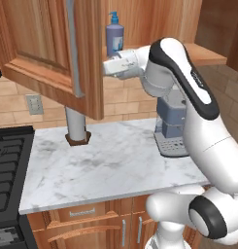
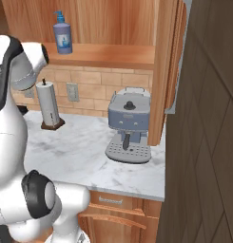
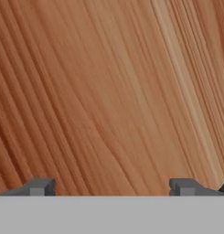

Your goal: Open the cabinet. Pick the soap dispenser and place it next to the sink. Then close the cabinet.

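Hand view: the two finger tips (image 3: 40,187) rise at the lower left and lower right of the frame, well apart — the jaws are released and hold nothing. The gripper (image 3: 112,188) faces plain reddish wood grain at close range, apparently a panel of the cabinet (image 1: 47,53); the bottle is not ahead of it on this line of sight.

Left base view: the hand sits at upper centre, beside the edge of the open left door. The soap dispenser (image 1: 114,35) stands upright just above and behind the hand, on the cabinet shelf, long axis vertical, pump on top.

Right base view: the soap dispenser (image 2: 63,33) stands at the upper left, on the left end of the shelf (image 2: 113,56), alone. Below lie the tabletop (image 2: 84,152), the paper towel roll (image 2: 49,105) and the coffee machine (image 2: 129,124).

Judgement: the coming move turns on pushing the left door further open with the hand — the bottle lies above and to one side of the jaws, not between them.
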Tool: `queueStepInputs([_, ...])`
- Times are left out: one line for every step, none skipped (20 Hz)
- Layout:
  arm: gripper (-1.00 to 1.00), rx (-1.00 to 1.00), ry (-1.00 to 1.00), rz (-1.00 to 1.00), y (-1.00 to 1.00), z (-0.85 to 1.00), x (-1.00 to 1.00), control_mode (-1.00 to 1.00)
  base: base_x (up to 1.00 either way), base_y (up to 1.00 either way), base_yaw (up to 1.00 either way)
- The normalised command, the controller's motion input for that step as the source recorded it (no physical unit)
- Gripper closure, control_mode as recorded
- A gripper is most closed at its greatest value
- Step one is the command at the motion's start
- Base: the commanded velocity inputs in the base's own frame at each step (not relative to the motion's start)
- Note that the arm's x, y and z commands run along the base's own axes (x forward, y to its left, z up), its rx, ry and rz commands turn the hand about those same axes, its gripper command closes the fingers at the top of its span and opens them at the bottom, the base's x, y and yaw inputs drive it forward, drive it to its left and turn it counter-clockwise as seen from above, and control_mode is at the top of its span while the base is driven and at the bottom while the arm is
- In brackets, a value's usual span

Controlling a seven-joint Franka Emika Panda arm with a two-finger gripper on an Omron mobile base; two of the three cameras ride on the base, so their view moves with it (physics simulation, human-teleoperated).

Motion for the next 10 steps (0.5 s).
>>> queueStepInputs([-1.0, 0.19, 0.02, -0.09, 0.38, 0.0, -0.18, -1.0, 0.0, 0.0, 0.0])
queueStepInputs([-1.0, 0.19, 0.02, -0.08, 0.38, 0.0, -0.16, -1.0, 0.0, 0.0, 0.0])
queueStepInputs([-1.0, 0.18, 0.03, -0.06, 0.38, 0.0, -0.1, -1.0, 0.0, 0.0, 0.0])
queueStepInputs([-1.0, 0.17, 0.04, -0.05, 0.4, 0.0, -0.06, -1.0, 0.0, 0.0, 0.0])
queueStepInputs([-1.0, 0.17, 0.05, -0.04, 0.42, 0.0, -0.03, -1.0, 0.0, 0.0, 0.0])
queueStepInputs([-1.0, 0.17, 0.06, -0.03, 0.42, 0.0, 0.0, -1.0, 0.0, 0.0, 0.0])
queueStepInputs([-1.0, 0.17, 0.07, -0.02, 0.43, 0.0, 0.0, -1.0, 0.0, 0.0, 0.0])
queueStepInputs([-1.0, 0.17, 0.1, 0.0, 0.44, 0.0, 0.0, -1.0, 0.0, 0.0, 0.0])
queueStepInputs([-1.0, 0.18, 0.1, 0.0, 0.44, 0.0, 0.0, -1.0, 0.0, 0.0, 0.0])
queueStepInputs([-1.0, 0.18, 0.1, 0.0, 0.44, 0.0, 0.0, -1.0, 0.0, 0.0, 0.0])
